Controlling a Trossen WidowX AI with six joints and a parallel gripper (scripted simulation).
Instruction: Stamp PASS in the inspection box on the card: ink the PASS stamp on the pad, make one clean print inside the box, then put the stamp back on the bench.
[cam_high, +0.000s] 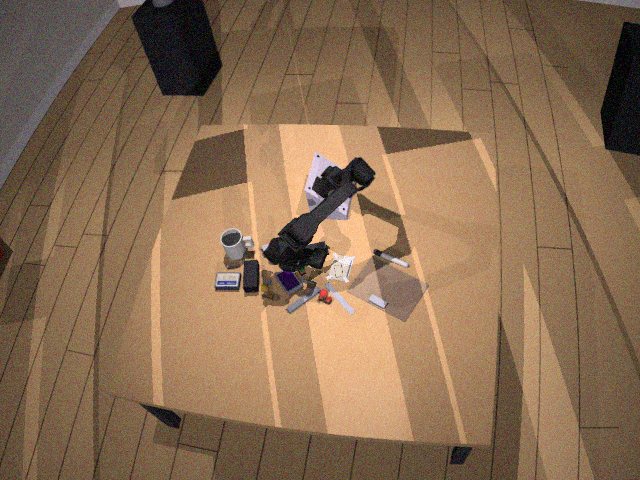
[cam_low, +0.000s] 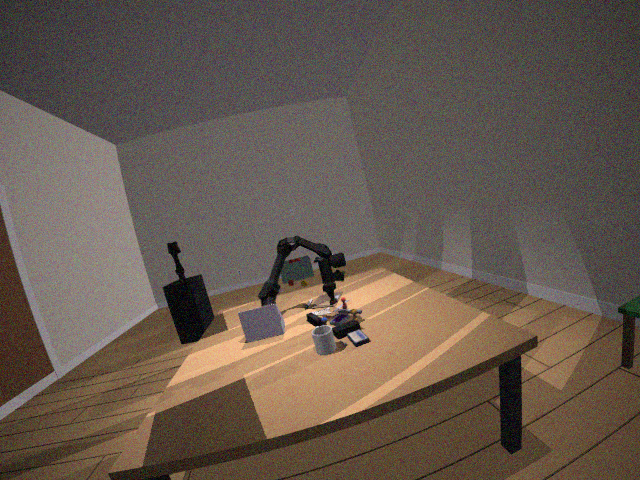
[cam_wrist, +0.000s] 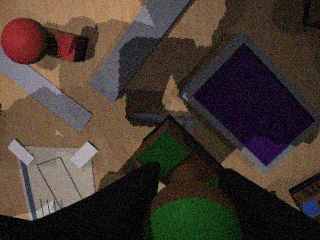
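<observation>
My gripper (cam_high: 303, 269) (cam_low: 332, 301) (cam_wrist: 188, 175) is shut on a stamp with a round green top (cam_wrist: 195, 220) and a green patch on its base. It holds the stamp above the bench, between the card and the ink pad. The ink pad (cam_high: 289, 280) (cam_wrist: 250, 95) is a dark purple square in a grey tray, to the right in the wrist view. The white card (cam_high: 339, 269) (cam_wrist: 82, 175) lies at the lower left there, with white tape at its corners. The visible part of its outlined box shows a few short dark marks; a black finger hides the card's lower part. The stamp's underside is hidden.
A red-knobbed stamp (cam_high: 324, 294) (cam_wrist: 22, 41) stands near two grey bars (cam_high: 303, 300) (cam_high: 341, 299). A mug (cam_high: 233, 245) (cam_low: 323, 341), a black block (cam_high: 251, 276) and a blue-and-white box (cam_high: 227, 281) are to the right of the pad. A marker (cam_high: 395, 259) and grey mat (cam_high: 398, 284) lie beyond the card.
</observation>
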